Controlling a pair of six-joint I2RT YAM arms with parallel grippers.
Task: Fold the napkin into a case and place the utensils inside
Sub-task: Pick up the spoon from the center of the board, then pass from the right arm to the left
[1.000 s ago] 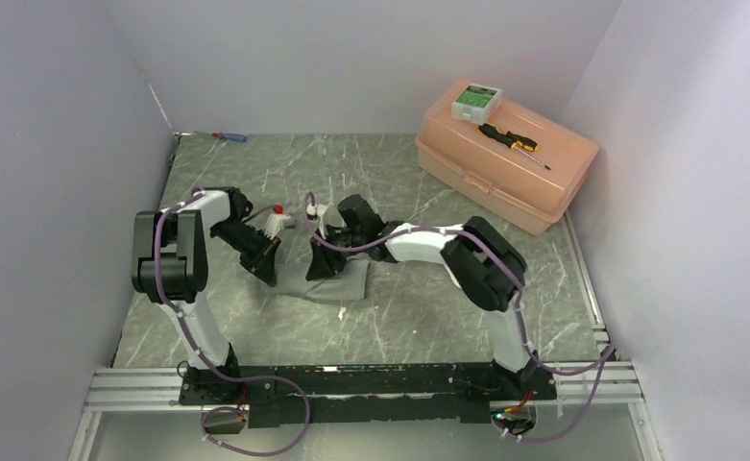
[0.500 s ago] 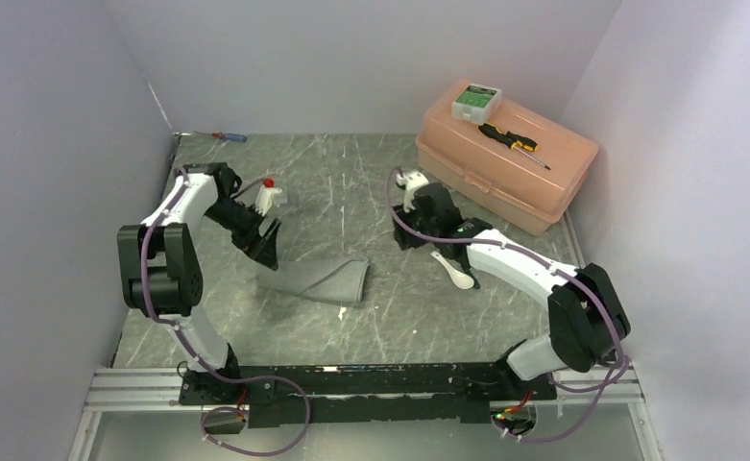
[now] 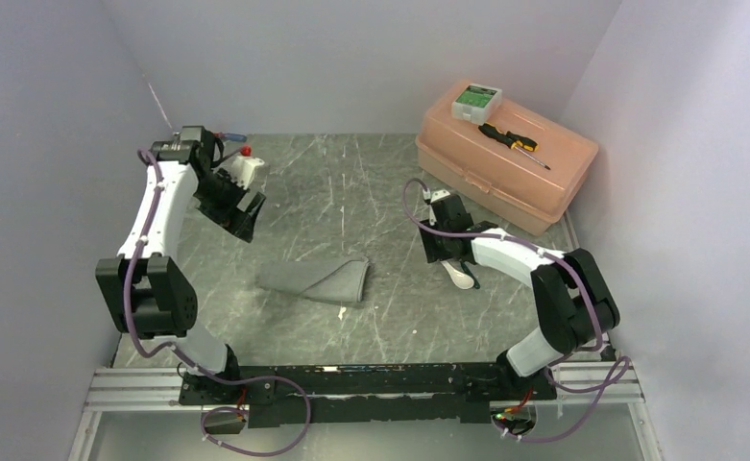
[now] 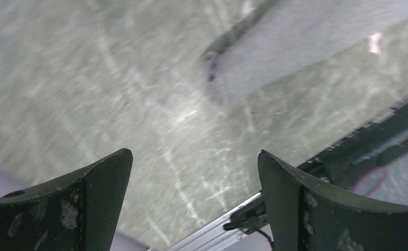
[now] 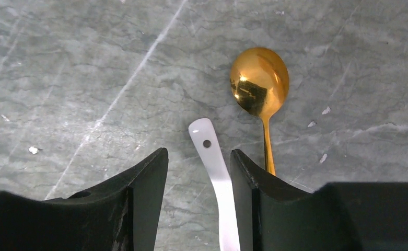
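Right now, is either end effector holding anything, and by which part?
Nothing is held. The left end effector is open; the right end effector is open astride the handle of the white spoon.

Left gripper (image 4: 191,157) off napkin (image 3: 318,280), jaws opened wide, right gripper (image 5: 199,154) moved to white spoon (image 5: 220,178), apparently straddling handle

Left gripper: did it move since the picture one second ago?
Yes. The left gripper moved away from the napkin, toward the table's far left corner.
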